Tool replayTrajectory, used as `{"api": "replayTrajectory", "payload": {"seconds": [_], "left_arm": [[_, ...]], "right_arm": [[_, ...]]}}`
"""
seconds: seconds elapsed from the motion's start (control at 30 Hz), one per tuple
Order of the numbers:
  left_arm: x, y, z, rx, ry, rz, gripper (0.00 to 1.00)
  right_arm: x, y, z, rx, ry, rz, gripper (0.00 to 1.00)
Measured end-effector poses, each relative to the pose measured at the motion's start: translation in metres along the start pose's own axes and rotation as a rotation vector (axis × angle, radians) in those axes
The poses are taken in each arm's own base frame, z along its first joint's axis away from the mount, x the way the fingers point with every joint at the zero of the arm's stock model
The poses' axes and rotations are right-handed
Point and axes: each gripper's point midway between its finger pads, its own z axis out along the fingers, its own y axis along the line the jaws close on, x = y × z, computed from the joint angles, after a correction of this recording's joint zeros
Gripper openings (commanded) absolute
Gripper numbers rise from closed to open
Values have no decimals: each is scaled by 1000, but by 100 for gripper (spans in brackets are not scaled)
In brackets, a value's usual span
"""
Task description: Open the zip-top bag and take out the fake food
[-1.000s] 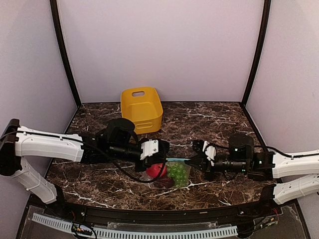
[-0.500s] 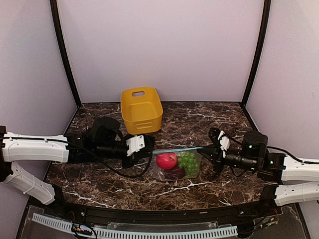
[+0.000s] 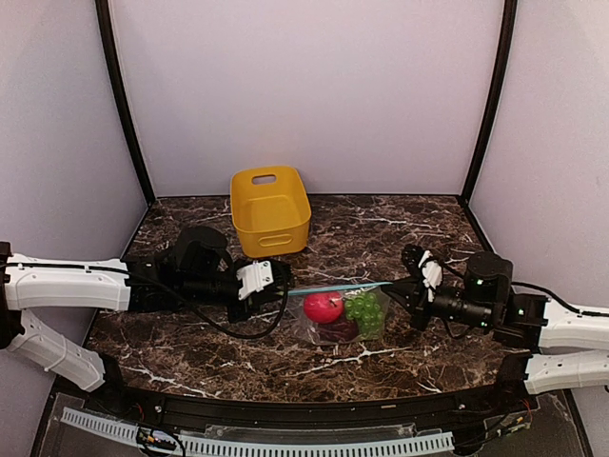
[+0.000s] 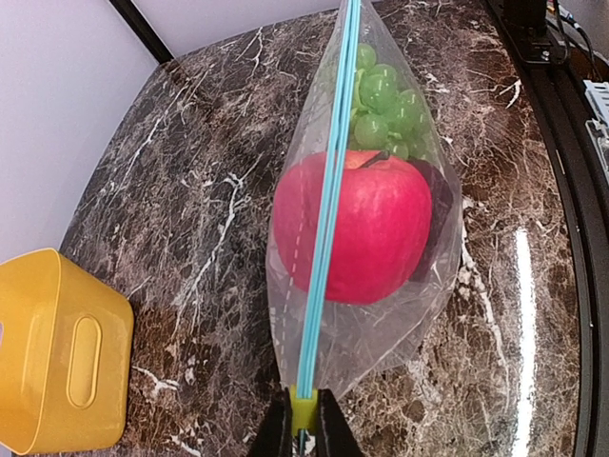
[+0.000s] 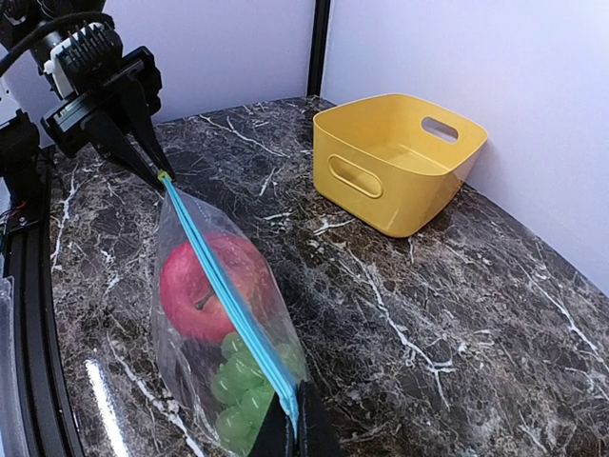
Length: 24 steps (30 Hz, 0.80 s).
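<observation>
The zip-top bag (image 3: 335, 322) hangs stretched between my two grippers just above the marble table, its teal zip strip (image 3: 341, 287) taut on top and closed. Inside are the red fruit (image 3: 324, 307), the green grapes (image 3: 365, 310) and the dark purple piece (image 3: 340, 330). My left gripper (image 3: 286, 290) is shut on the strip's yellow-green end tab (image 4: 304, 409). My right gripper (image 3: 394, 286) is shut on the strip's other end (image 5: 291, 411). The left wrist view shows the fruit (image 4: 366, 224) and grapes (image 4: 385, 105) through the plastic. The right wrist view shows the fruit (image 5: 190, 286) and grapes (image 5: 238, 390).
A yellow plastic bin (image 3: 271, 209) stands at the back of the table, behind the left gripper; it also shows in the left wrist view (image 4: 57, 352) and the right wrist view (image 5: 395, 162). A black rail (image 3: 285, 405) edges the table's front.
Both grippers have drawn apart, left one leftwards and right one rightwards, pulling the zip strip out straight. The bag now hangs taut between them and has shifted slightly right.
</observation>
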Motion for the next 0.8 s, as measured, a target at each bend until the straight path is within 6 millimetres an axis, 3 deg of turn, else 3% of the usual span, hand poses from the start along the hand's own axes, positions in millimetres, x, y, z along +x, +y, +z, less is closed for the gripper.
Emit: {"api": "replayTrajectory", "payload": {"seconds": [0.07, 0.13, 0.27, 0.3, 0.33, 0.43, 0.5, 0.7, 0.8], "left_arm": [[0, 1, 0, -3, 1, 1, 9], [1, 1, 0, -6, 4, 4, 17], [16, 4, 1, -12, 62, -9, 38], [20, 4, 1, -7, 74, -17, 49], [21, 4, 2, -2, 78, -18, 54], [14, 4, 2, 14, 64, -26, 71], [4, 5, 1, 24, 34, -28, 77], [-20, -7, -1, 99, -43, -22, 77], [-22, -21, 2, 152, -53, -18, 69]], "right_arm": [[0, 0, 0, -3, -1, 0, 0], [0, 1, 0, -7, -2, 0, 0], [0, 3, 1, -30, -4, -2, 0], [1, 6, 4, -47, 0, -5, 0], [4, 9, 7, -68, 11, -9, 0], [11, 19, 15, -126, 45, -16, 0], [13, 23, 19, -153, 55, -16, 0], [6, 29, 20, -192, 41, -23, 0], [4, 31, 19, -199, 35, -27, 0]]}}
